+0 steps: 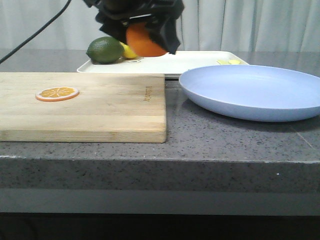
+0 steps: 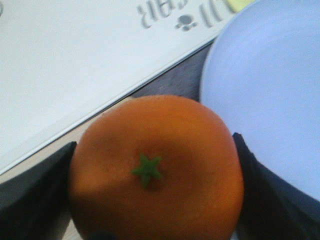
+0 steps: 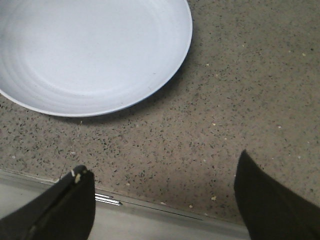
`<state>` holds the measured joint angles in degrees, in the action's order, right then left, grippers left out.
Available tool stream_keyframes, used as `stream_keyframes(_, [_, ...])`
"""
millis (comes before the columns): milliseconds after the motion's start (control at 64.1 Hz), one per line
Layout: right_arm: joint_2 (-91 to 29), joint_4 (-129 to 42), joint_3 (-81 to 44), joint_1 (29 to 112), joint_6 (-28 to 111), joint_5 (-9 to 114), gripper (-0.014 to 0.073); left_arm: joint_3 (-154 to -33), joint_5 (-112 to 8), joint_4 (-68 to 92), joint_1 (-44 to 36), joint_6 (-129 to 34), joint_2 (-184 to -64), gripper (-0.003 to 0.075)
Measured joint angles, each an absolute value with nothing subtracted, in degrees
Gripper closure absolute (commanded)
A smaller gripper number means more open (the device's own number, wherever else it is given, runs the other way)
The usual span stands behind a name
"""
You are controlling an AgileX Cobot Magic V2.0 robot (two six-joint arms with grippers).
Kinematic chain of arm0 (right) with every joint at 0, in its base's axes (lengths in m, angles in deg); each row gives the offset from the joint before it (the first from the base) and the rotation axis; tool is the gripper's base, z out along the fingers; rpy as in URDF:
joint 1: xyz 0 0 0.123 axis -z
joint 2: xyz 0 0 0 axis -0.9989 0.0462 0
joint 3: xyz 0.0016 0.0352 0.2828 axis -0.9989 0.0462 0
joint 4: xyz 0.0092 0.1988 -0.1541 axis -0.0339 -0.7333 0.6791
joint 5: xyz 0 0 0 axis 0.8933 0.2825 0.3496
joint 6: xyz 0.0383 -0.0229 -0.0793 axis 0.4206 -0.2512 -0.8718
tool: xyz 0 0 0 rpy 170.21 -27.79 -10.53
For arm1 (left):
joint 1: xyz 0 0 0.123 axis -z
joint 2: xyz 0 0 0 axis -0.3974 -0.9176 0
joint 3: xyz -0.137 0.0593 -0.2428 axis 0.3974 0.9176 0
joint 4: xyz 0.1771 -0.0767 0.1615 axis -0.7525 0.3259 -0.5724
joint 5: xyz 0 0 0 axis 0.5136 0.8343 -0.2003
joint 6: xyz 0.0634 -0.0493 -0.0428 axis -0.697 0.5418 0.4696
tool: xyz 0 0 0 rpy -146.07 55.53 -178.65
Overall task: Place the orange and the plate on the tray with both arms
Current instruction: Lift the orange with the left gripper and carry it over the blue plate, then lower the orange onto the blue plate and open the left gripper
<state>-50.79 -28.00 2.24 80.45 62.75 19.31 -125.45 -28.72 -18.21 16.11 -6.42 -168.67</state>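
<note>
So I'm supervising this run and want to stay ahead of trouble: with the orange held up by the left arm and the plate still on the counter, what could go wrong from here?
1. The orange is round and pinched only at its sides by the left gripper; it may roll once released on the tray.
2. A lime already sits at the tray's left end, so the orange could bump it.
3. The plate lies flat on the counter, and the right gripper is open, apart from it; a rim grasp might slip.

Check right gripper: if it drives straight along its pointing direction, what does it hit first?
Probably bare countertop. The right gripper hangs open over speckled stone near the table edge; the plate sits off to the side, likely missed, though depth is unclear.
</note>
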Motion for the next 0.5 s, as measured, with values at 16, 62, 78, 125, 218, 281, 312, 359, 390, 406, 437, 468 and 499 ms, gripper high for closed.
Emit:
stream_keyframes(16, [-50.79, -28.00, 2.24, 80.45, 62.75, 19.31, 0.0009, -125.84, -28.72, -18.37, 16.63, -6.42, -168.70, 0.0301])
stream_keyframes(62, [-50.79, -28.00, 2.24, 80.45, 62.75, 19.31, 0.0009, -126.90, -28.72, -18.58, 18.24, -6.42, -169.17, 0.0301])
stream_keyframes(78, [-50.79, -28.00, 2.24, 80.45, 62.75, 19.31, 0.0009, -127.59, -28.72, -18.59, 18.75, -6.42, -169.37, 0.0301])
stream_keyframes(125, [-50.79, -28.00, 2.24, 80.45, 62.75, 19.31, 0.0009, -129.08, -28.72, -18.70, 20.17, -6.42, -170.34, 0.0301])
stream_keyframes(218, [-50.79, -28.00, 2.24, 80.45, 62.75, 19.31, 0.0009, -132.34, -28.72, -18.68, 22.94, -6.42, -172.97, 0.0301])
stream_keyframes(281, [-50.79, -28.00, 2.24, 80.45, 62.75, 19.31, 0.0009, -134.48, -28.60, -18.68, 24.08, -6.42, -175.19, 0.0301])
stream_keyframes(312, [-50.79, -28.00, 2.24, 80.45, 62.75, 19.31, 0.0009, -135.52, -28.60, -18.68, 24.75, -6.42, -176.36, 0.0301])
stream_keyframes(359, [-50.79, -28.00, 2.24, 80.45, 62.75, 19.31, 0.0009, -137.25, -28.60, -18.72, 25.46, -6.42, -178.38, 0.0301])
stream_keyframes(390, [-50.79, -28.00, 2.24, 80.45, 62.75, 19.31, 0.0009, -138.09, -28.60, -18.72, 25.90, -6.42, -179.50, 0.0301])
stream_keyframes(406, [-50.79, -28.00, 2.24, 80.45, 62.75, 19.31, 0.0009, -138.49, -28.60, -18.72, 26.12, -6.42, -180.04, 0.0301])
stream_keyframes(437, [-50.79, -28.00, 2.24, 80.45, 62.75, 19.31, 0.0009, -139.28, -28.60, -18.72, 26.53, -6.42, -181.08, 0.0301])
stream_keyframes(468, [-50.79, -28.00, 2.24, 80.45, 62.75, 19.31, 0.0009, -140.23, -28.60, -18.81, 26.81, -6.42, -182.33, 0.0301])
stream_keyframes(499, [-50.79, -28.00, 2.24, 80.45, 62.75, 19.31, 0.0009, -140.94, -28.60, -18.81, 27.08, -6.42, -183.25, 0.0301])
